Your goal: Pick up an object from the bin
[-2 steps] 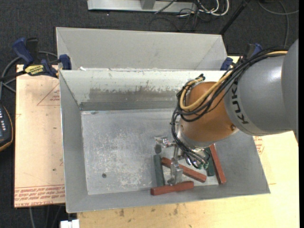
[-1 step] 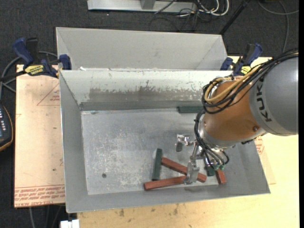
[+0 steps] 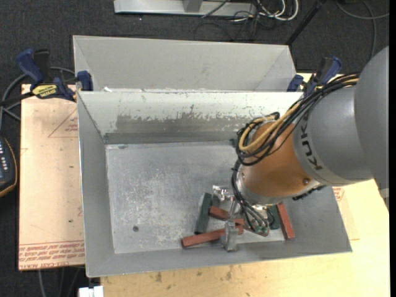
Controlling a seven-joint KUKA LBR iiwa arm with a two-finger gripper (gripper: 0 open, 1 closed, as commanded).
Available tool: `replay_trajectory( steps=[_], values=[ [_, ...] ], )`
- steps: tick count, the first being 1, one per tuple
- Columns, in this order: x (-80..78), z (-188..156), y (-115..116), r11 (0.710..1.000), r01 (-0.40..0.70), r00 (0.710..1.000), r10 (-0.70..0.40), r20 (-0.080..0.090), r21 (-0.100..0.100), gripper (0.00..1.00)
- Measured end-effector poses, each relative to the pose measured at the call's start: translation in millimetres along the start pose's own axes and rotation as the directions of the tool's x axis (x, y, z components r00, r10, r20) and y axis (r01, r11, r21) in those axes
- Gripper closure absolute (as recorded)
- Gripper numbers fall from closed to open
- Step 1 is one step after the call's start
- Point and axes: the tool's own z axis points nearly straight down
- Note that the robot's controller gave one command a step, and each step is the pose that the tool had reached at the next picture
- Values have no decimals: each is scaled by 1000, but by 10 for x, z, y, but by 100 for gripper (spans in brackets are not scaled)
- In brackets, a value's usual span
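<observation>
In the near-right part of the bin (image 3: pixel 154 166), the gripper (image 3: pixel 231 232) is down in a small cluster of bars, its tip at the right end of a red-brown bar (image 3: pixel 201 240). The orange wrist cover (image 3: pixel 272 166) and cable bundle (image 3: pixel 260 132) sit over it, so most of the gripper body is hidden. Can't read whether it's clamped or released, or whether it touches the bar or hangs just above.

The red-brown bar lies flat on the floor close to the near wall. Long axis runs left-right, right end slightly further from the wall. Left end is clear; right end disappears under the gripper.

A dark green bar (image 3: pixel 203 215) is just behind it, long axis near-to-far, leaning a little right at the far end. A short red piece (image 3: pixel 218 213) sits beside that, partly covered. A second red-brown bar (image 3: pixel 286 221) is right of the gripper, also near-to-far, upper end cut off by the wrist. Dark bits between it and the gripper are too cluttered to identify.
</observation>
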Motion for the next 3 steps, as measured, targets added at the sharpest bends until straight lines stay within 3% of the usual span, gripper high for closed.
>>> replay_trajectory(
  steps=[1, 2, 3],
  values=[
    [33, -23, -404, 992, -127, 992, 127, 5, 0, 0],
    [18, -48, -394, 992, -126, 992, 126, 9, -1, 100],
    [1, -779, -388, 992, -124, 992, 124, 13, -1, 100]
  ],
)
